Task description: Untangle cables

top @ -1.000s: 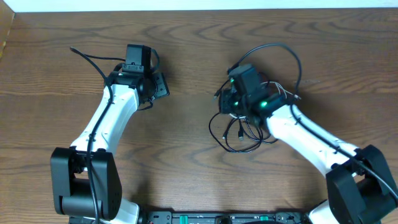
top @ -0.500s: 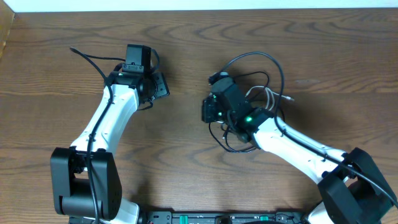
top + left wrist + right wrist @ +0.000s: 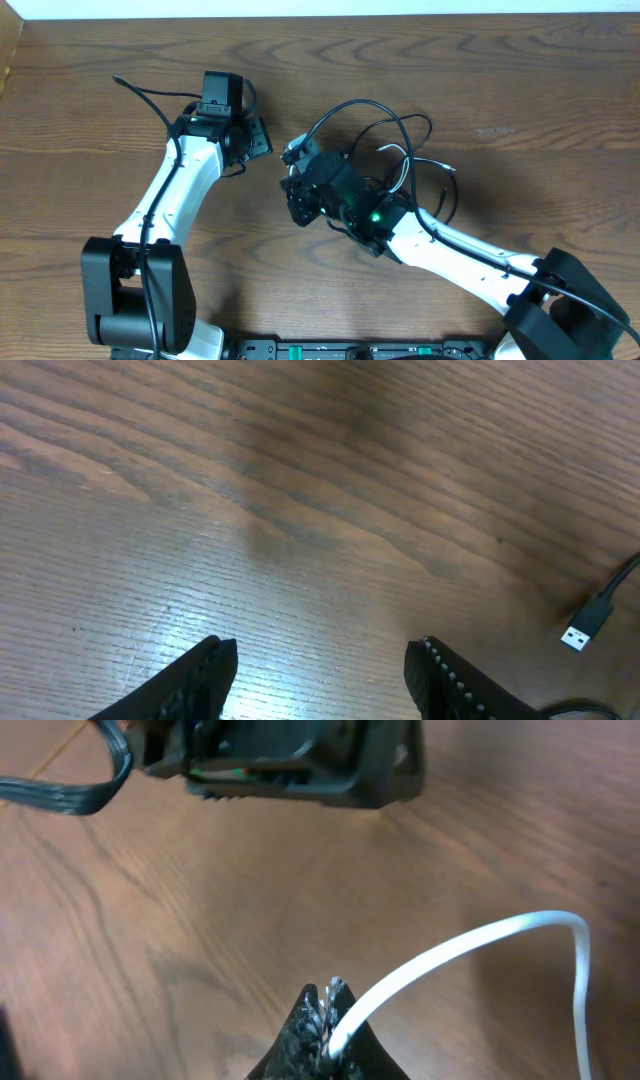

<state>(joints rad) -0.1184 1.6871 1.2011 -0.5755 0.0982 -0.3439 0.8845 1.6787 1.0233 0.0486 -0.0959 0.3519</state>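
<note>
White cable [image 3: 530,920] | pinched in right tool [image 3: 330,990] | left tool [image 3: 322,652] jaws apart

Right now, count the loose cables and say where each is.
2. The white cable is pinched in the right jaws; the black cable loops just beside them, partly hidden.

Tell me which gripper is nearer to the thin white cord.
Right. The right gripper is shut on the thin white cord, pinching it at its fingertips. The left gripper hangs open over the bare wooden table, apart from the cord.
</note>
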